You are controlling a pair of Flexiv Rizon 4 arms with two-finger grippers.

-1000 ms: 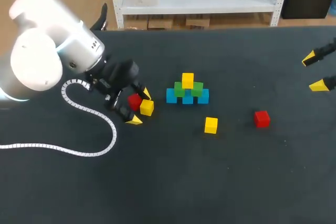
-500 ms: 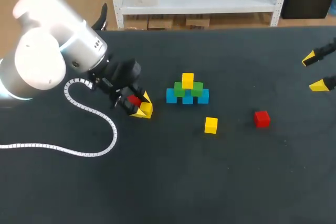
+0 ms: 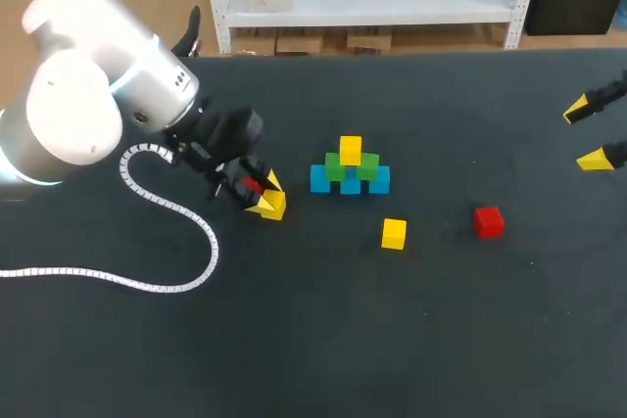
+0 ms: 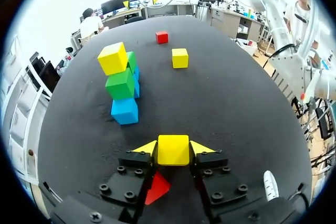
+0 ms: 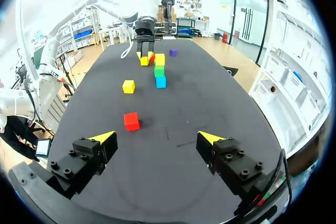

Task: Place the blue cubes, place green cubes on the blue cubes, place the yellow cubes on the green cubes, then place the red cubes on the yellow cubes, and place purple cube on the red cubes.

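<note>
The left arm comes in from the left with its wrist angled down to the table. The left gripper has both fingers pressed on a yellow cube from two sides. The right gripper hangs above the table's right edge, fingers spread wide.

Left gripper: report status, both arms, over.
Left gripper shut on yellow cube. Right gripper open, far from stack. Red cube close behind held cube.
</note>
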